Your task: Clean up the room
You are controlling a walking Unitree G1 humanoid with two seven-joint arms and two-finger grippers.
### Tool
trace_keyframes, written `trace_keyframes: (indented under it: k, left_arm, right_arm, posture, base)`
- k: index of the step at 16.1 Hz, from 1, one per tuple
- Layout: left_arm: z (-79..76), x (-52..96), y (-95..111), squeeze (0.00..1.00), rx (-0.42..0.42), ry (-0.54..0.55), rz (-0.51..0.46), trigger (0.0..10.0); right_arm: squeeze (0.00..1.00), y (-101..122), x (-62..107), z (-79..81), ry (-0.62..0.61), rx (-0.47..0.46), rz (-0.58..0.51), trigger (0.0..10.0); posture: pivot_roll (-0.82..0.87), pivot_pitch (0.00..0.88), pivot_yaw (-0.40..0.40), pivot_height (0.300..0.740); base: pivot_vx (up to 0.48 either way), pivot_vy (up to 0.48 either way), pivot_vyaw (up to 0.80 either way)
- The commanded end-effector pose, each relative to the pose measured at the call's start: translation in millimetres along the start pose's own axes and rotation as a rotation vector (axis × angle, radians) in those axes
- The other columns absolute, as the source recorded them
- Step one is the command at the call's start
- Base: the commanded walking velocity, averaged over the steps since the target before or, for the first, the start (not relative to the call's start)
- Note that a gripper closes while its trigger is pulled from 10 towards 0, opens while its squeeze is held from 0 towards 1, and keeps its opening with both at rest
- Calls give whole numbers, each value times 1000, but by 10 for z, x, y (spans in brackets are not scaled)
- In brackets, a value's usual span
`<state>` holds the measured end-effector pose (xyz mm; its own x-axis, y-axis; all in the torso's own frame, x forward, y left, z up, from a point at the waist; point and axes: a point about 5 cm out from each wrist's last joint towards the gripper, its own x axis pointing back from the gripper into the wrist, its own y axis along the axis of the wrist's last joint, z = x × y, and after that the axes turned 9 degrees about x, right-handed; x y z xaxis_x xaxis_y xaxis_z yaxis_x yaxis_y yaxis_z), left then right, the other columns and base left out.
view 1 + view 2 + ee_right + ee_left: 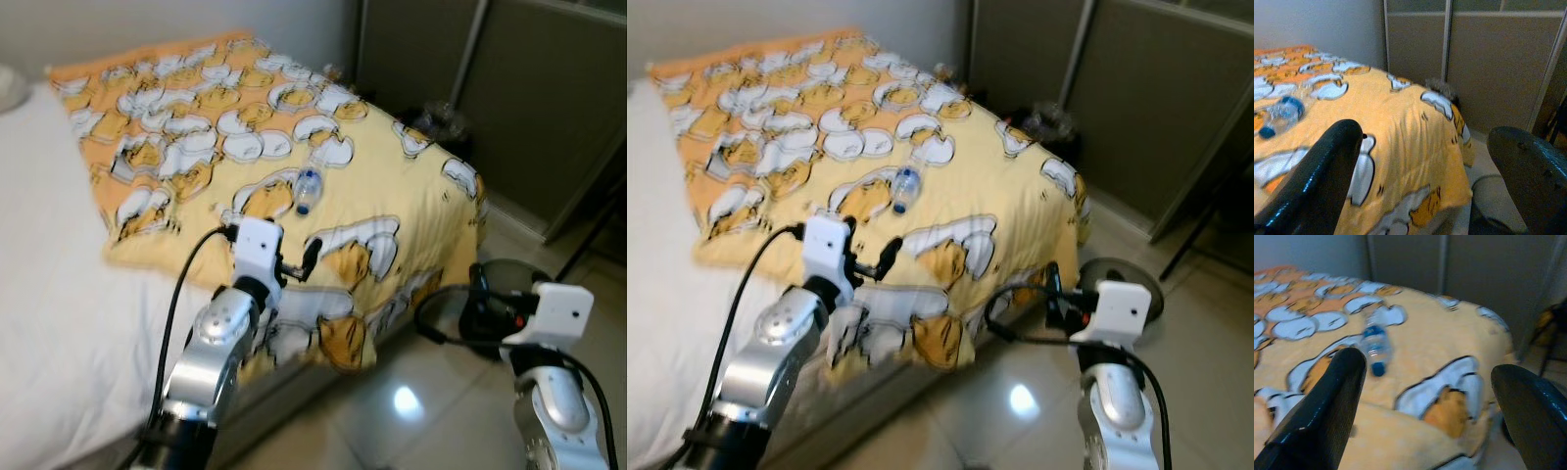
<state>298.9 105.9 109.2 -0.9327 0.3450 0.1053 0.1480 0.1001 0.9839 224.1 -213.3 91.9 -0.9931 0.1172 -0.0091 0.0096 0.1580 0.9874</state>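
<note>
A clear plastic bottle (307, 189) with a blue cap lies on its side on the yellow cartoon blanket (372, 157) that covers the bed. My left gripper (299, 262) is raised over the blanket's near edge, a short way in front of the bottle, with its fingers (1327, 411) spread open and nothing between them. The bottle (1374, 346) lies ahead in the left wrist view. My right gripper (480, 294) hovers off the bed's corner above the floor, open and empty; the bottle (1281, 115) shows far off in its wrist view.
White bedding (49, 294) lies on the bed's left side. Dark sliding wardrobe doors (529, 88) stand behind the bed. A round dark object (1132, 279) sits on the tiled floor (411, 411) by the bed's corner. A dark bag or bin (436, 122) stands near the wardrobe.
</note>
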Motion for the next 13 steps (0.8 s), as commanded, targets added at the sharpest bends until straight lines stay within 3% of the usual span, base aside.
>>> trace_keyframes:
  k: [1,3,5,7,8,10,13]
  left_arm:
    - [213,-19,-89,0,24,97,67,10000]
    - [295,-124,-224,0,38,108,148,10000]
    - [353,-243,-433,0,11,97,265,10000]
    - [430,-231,-584,0,0,129,342,10000]
    - [455,-215,-636,0,-4,136,366,10000]
    - [546,-181,-696,0,-5,188,385,10000]
    - [675,-133,-668,0,7,257,339,10000]
  right_arm:
    - [0,67,-18,61,19,-20,-26,10000]
    - [0,56,14,62,37,-29,-13,10000]
    - [0,28,150,87,109,-37,28,10000]
    - [0,-42,320,134,200,-80,107,10000]
    - [0,-82,397,188,240,-151,166,10000]
    - [0,-60,610,387,429,-124,209,10000]
    - [0,-79,753,502,573,-93,246,10000]
  posture:
    - [-78,0,3,723]
    - [-80,0,-4,723]
    - [-116,67,-14,723]
    - [-151,126,-11,723]
    - [-180,161,-7,723]
    - [-214,196,-6,723]
    - [-210,194,-10,723]
  base:
    - [255,401,0]
    - [0,0,0]
    - [0,0,0]
    - [0,0,0]
    - [0,0,0]
    - [0,0,0]
    - [0,0,0]
